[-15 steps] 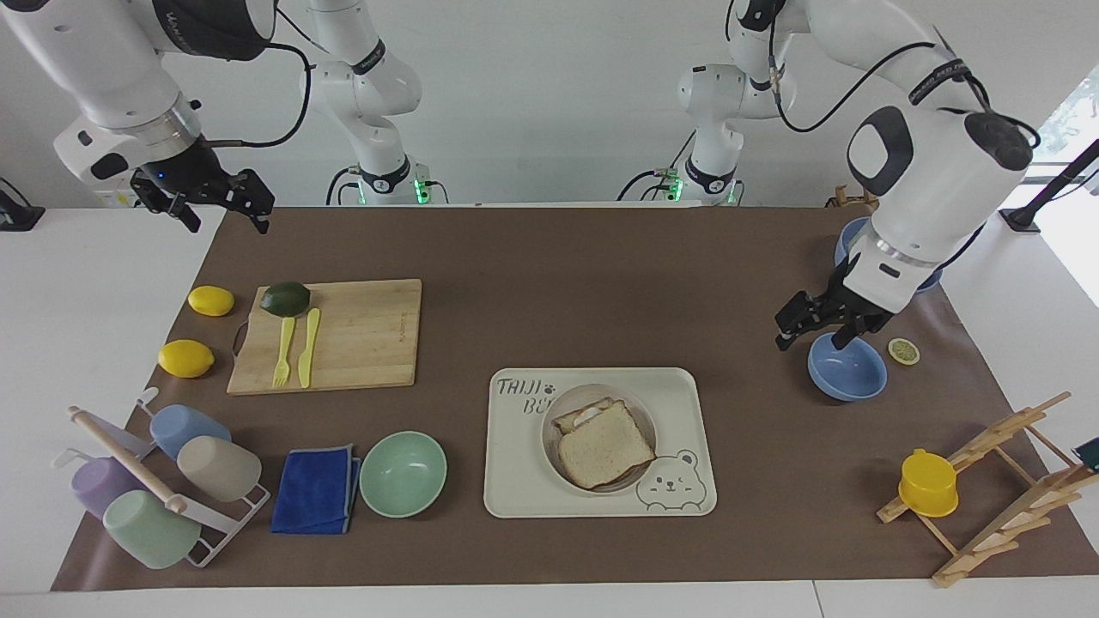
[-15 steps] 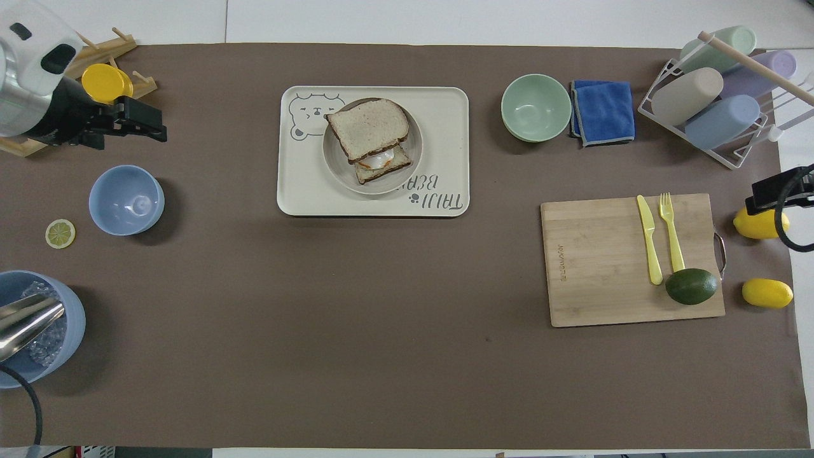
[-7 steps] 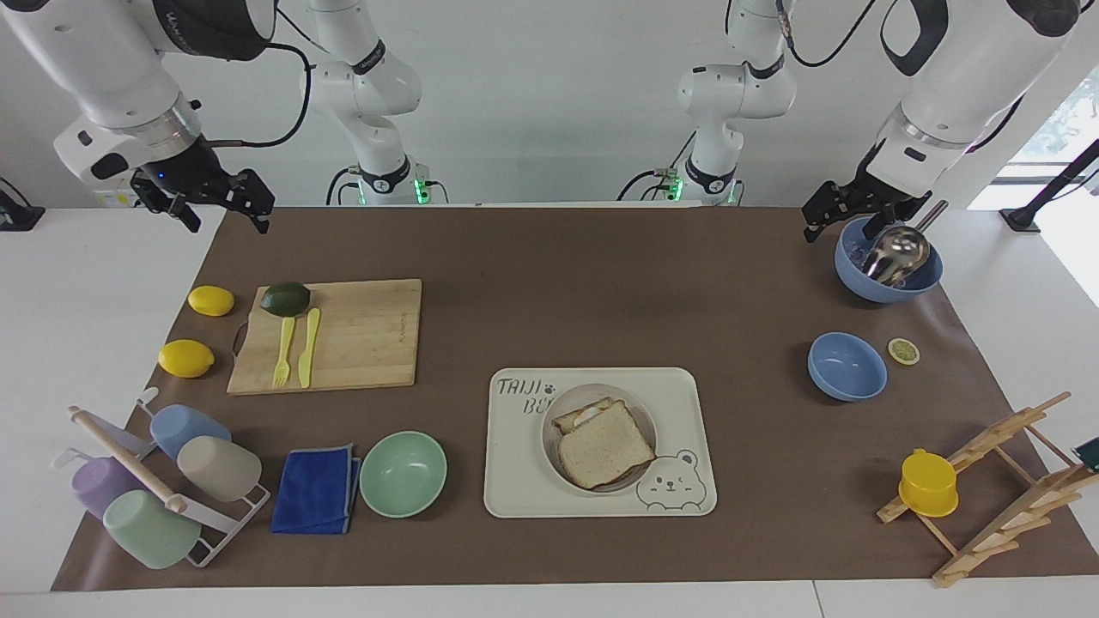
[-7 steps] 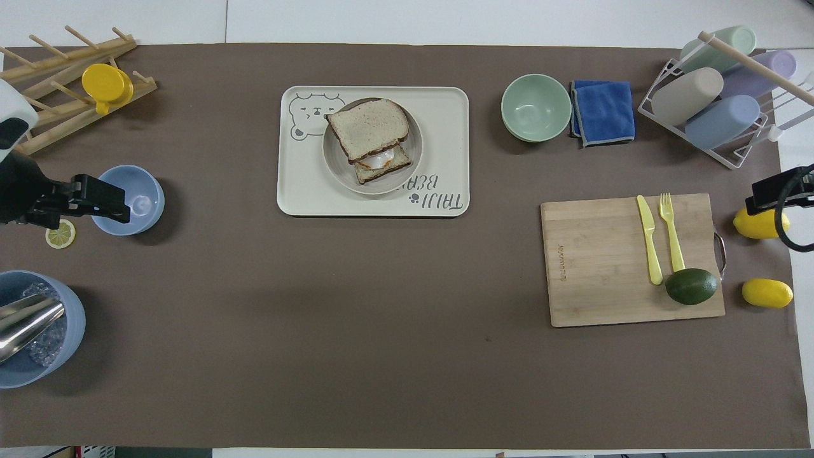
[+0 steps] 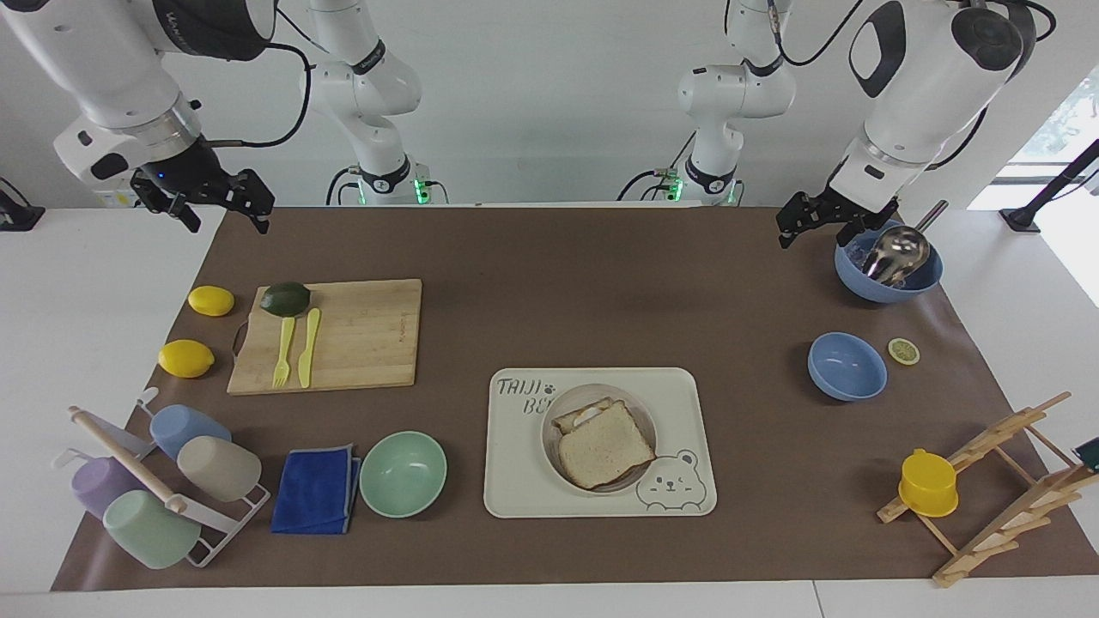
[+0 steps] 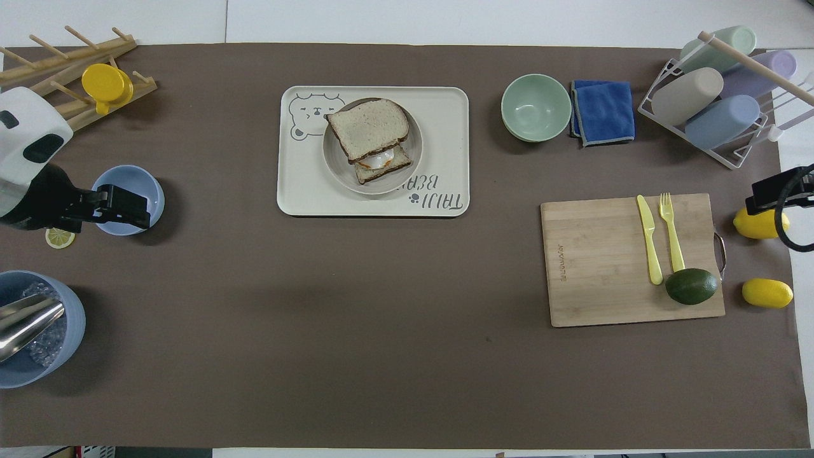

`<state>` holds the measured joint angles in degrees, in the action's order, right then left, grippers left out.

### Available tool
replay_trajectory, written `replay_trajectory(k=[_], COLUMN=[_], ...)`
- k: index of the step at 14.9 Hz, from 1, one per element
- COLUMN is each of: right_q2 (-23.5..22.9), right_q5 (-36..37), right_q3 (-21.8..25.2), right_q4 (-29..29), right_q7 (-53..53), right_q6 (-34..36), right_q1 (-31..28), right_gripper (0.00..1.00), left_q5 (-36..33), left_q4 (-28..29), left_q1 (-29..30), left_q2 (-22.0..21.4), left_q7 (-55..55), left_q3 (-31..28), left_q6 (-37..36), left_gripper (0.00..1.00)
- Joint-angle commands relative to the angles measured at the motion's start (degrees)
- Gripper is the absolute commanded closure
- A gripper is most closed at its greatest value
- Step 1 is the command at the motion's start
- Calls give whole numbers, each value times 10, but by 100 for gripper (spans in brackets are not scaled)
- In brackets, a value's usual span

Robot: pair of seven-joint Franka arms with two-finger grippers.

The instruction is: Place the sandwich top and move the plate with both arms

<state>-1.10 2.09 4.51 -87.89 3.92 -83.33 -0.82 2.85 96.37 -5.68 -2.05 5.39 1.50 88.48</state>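
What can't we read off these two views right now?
- Left gripper, both views: too small to tell open or shut.
- Right gripper: overhead edge cuts it off.
- Fried egg, both views: mostly hidden under the sandwich top on the plate.
- Ice bowl: overhead edge crops it.

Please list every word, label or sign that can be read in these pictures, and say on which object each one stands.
"TAIJI": printed on the tray, with a paw mark beside it.
"BE…": second line on the tray, cut off by the plate.
Small mark on the cutting board: too small to read.
Lettering on the arms' cable bands: too blurred to read.
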Motion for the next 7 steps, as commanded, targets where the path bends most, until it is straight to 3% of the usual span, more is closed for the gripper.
replay_trajectory(k=[1, 7], right_q2=[9, 9], right_q5=[-12, -12], right_q3=[3, 3], right_q4=[-11, -11], right_q7=[3, 3], right_q6=[2, 2], right_q1=[1, 1], right_gripper=[0, 0], left_q5=[-11, -7], left_q4=[-29, -21], left_q1=[1, 7], left_q2=[13, 8], left_q7=[-5, -6], left_q3=[4, 4], left_q6=[-29, -20], left_gripper=[0, 0])
